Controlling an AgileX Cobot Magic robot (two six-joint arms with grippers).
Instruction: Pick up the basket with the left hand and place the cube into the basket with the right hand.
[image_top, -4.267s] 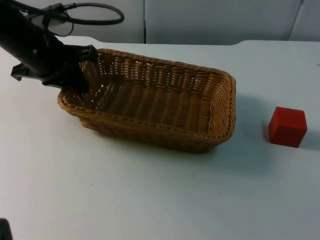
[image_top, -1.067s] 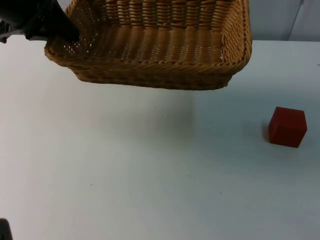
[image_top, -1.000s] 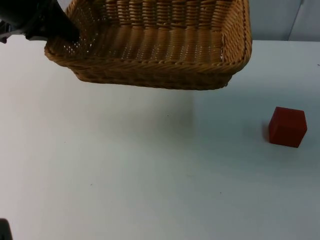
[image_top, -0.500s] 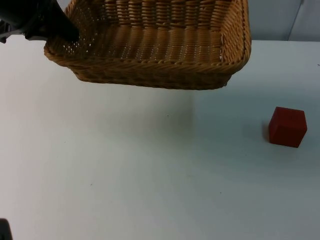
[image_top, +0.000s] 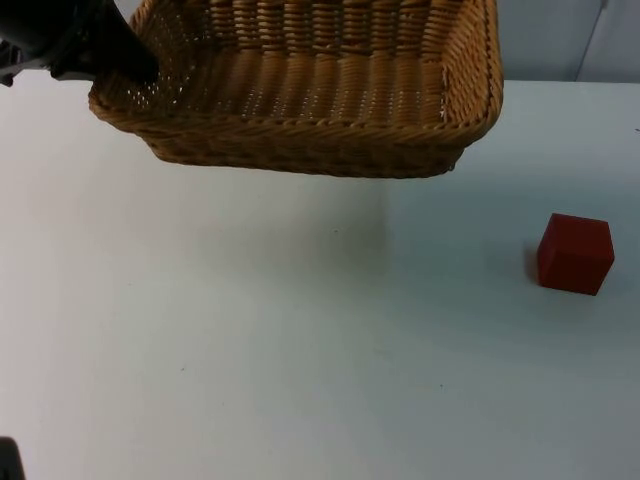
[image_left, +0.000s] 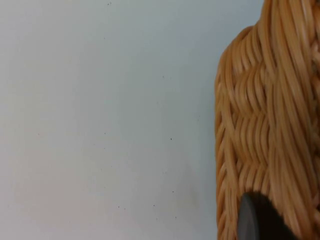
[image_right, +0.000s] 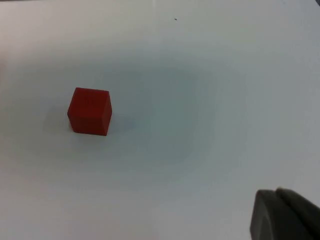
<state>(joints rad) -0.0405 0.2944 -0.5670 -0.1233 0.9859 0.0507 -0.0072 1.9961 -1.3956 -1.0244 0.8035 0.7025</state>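
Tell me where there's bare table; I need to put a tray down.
The widest bare white table lies in front of the lifted basket, which the left gripper holds, and left of the red cube. It is tightest beside the cube.

Woven wicker basket (image_top: 320, 90): raised clear of the white tabletop (image_top: 250, 350), at the far side of the top view, left of centre; its near long wall faces the camera. Left pincer (image_top: 120, 62): at the basket's left short end, clamped over the rim, one finger inside the wall; in the left wrist view one fingertip (image_left: 257, 220) lies against the basket's outer weave, with the tabletop beneath and beside it. Small red cube (image_top: 575, 254): resting on the tabletop, to the right of the basket and nearer the camera, well apart from it. Right pincer: above the tabletop, apart from the cube.
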